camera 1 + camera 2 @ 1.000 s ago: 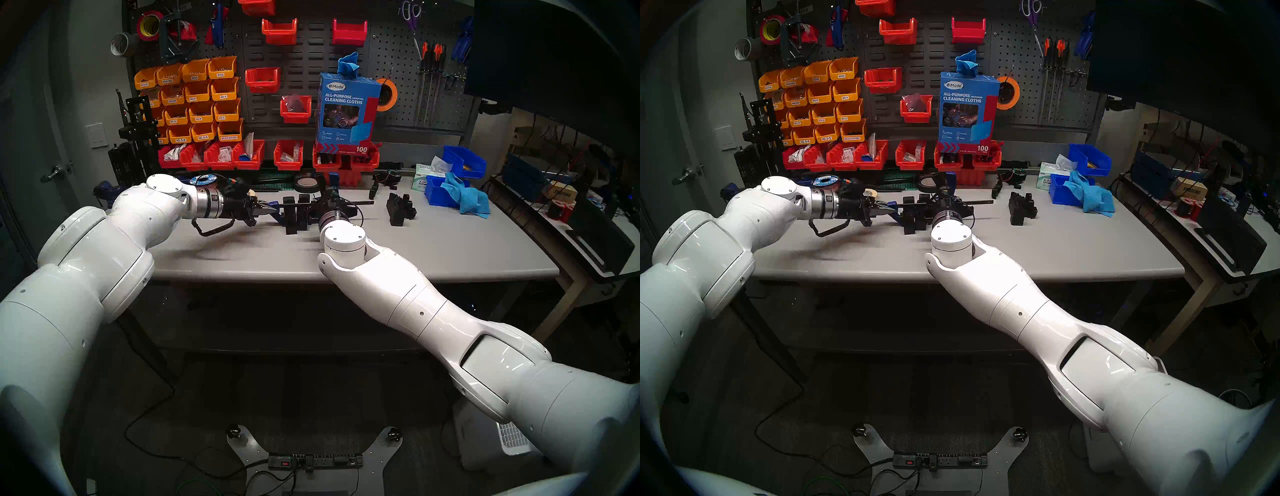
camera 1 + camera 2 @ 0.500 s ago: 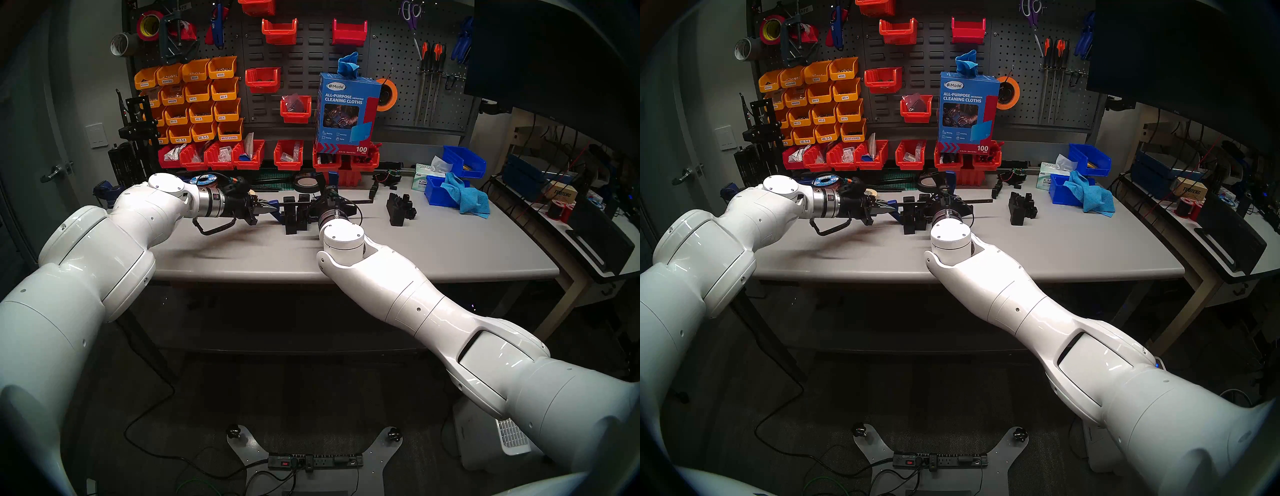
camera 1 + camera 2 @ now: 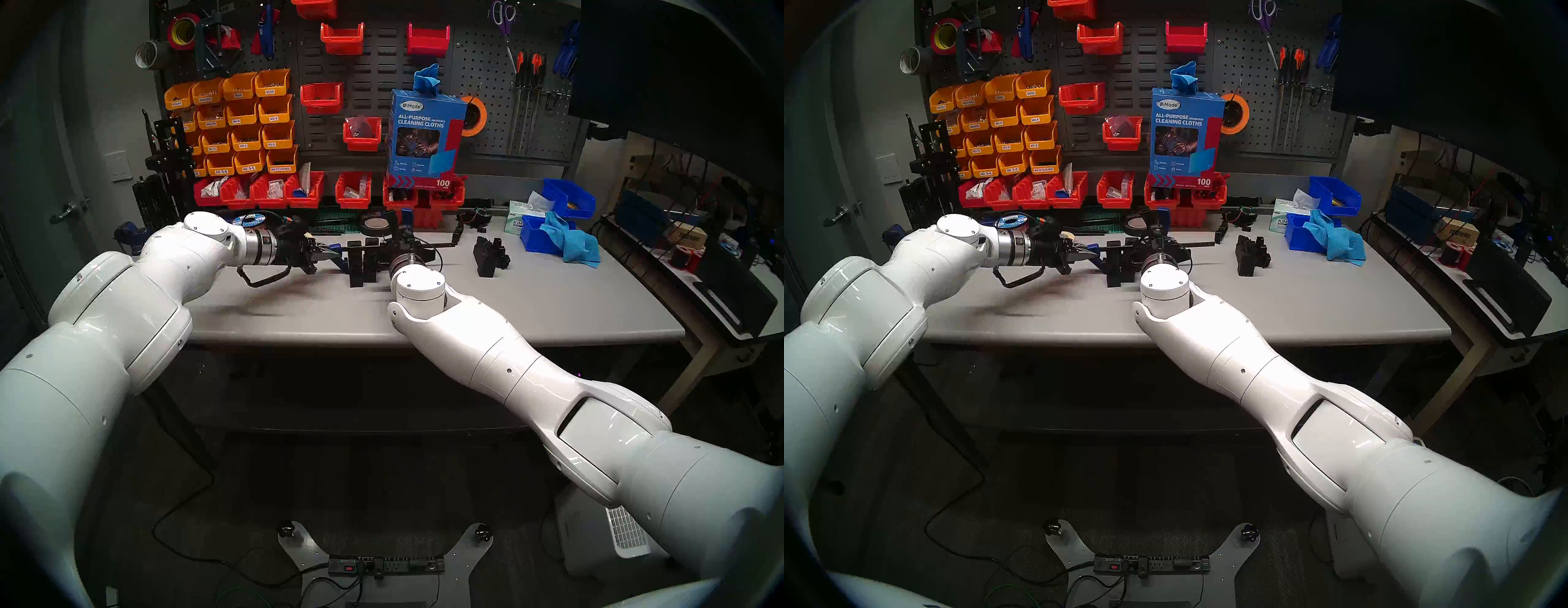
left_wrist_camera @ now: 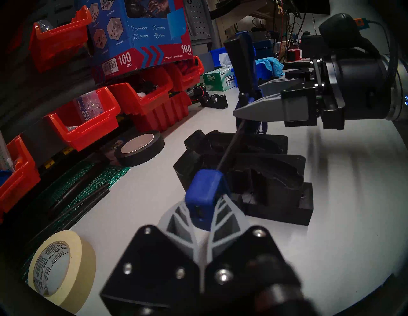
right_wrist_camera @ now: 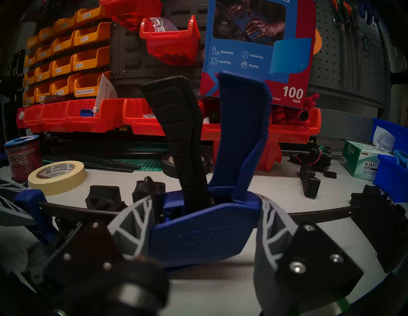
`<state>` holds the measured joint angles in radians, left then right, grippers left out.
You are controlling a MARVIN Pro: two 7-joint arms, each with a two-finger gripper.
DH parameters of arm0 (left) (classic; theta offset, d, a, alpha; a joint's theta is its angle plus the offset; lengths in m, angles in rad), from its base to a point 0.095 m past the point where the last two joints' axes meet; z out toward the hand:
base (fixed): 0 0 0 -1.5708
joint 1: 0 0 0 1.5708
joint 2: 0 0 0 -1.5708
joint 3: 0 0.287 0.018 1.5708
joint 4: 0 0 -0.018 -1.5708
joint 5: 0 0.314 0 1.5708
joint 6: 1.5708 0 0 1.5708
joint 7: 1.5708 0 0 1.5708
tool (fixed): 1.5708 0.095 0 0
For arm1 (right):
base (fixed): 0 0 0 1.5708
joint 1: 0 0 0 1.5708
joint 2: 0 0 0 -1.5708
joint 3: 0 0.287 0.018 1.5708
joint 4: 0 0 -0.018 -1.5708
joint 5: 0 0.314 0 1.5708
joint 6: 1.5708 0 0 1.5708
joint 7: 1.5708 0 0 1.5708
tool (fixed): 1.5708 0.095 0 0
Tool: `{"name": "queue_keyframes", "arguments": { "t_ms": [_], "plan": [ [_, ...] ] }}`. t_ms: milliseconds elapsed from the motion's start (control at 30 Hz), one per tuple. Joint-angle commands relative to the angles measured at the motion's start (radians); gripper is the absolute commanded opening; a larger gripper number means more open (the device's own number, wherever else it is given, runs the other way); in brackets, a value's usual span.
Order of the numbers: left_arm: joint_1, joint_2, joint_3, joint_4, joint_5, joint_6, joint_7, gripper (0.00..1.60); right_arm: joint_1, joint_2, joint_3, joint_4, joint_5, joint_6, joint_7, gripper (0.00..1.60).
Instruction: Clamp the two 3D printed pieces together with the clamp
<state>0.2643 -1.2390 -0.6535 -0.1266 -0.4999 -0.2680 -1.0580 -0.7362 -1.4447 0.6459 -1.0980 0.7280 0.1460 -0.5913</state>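
Note:
The two 3D printed pieces (image 3: 362, 261) are matte black blocks standing side by side at mid-table (image 4: 276, 176). The clamp's thin black bar (image 3: 441, 245) runs level just over them. My left gripper (image 4: 202, 209) is shut on the clamp's blue end jaw (image 4: 205, 187), left of the pieces. My right gripper (image 5: 203, 220) is shut on the clamp's blue sliding body (image 5: 203, 234), right of the pieces. The black trigger (image 5: 178, 132) and blue handle (image 5: 240, 132) point up. The pieces sit between the two jaws. Whether the pads touch them is hidden.
A bulkier black pronged part (image 3: 490, 257) stands to the right, with blue bins and a blue cloth (image 3: 572, 244) beyond it. Masking tape (image 4: 61, 267), a black tape roll (image 4: 141, 150) and a row of red bins (image 3: 297, 191) line the table's back.
Both arms and the clamp have crept slightly toward the back of the table. The two black pieces stayed where they were, and both grips are unchanged.

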Motion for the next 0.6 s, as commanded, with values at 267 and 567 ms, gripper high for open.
{"name": "queue_keyframes", "arguments": {
  "t_ms": [267, 567],
  "plan": [
    [-0.014, -0.011, -0.007, -0.009, -0.003, -0.002, 0.01, 0.0, 0.03, -0.078, -0.039, -0.018, 0.026, 0.027, 0.048, 0.0],
    [-0.013, -0.015, -0.01, -0.01, -0.004, -0.001, 0.016, 0.0, 0.037, -0.081, -0.048, -0.018, 0.043, 0.04, 0.049, 0.0]
  ]
}}
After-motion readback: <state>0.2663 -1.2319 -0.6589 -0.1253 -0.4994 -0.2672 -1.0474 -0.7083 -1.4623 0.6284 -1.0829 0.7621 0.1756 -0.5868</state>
